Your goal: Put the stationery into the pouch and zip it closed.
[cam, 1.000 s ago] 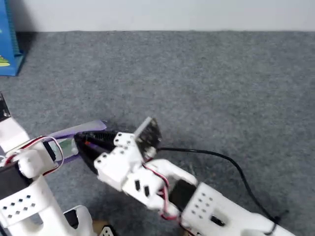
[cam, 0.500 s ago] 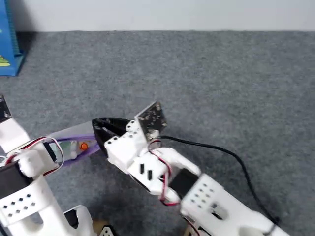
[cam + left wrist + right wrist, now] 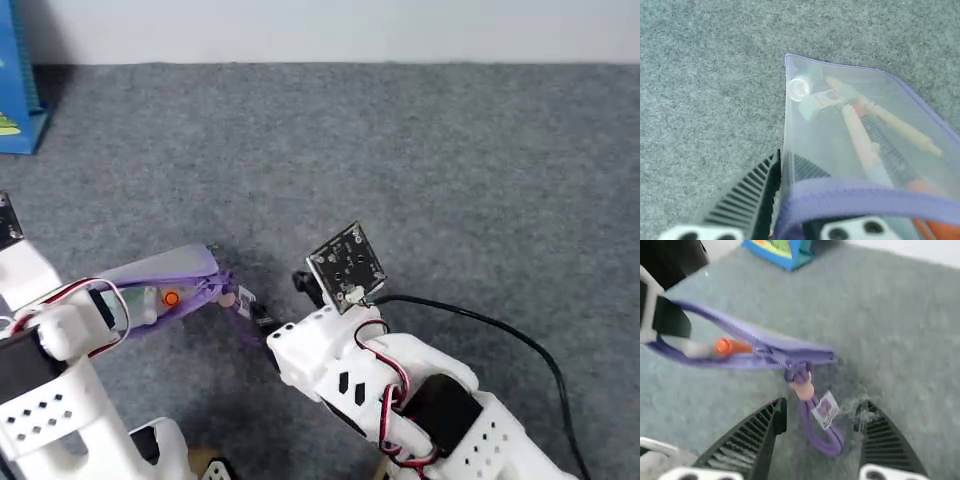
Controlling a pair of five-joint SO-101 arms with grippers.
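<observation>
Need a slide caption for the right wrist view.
Open right pincer facing the zipper pull and cord loop of the purple pouch, whose far end the left pincer holds.

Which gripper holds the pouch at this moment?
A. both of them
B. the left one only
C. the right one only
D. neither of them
B. The left gripper is closed on the edge of the pouch, while the right gripper is open, with one finger on each side of the purple zipper strap, not gripping it.
</observation>
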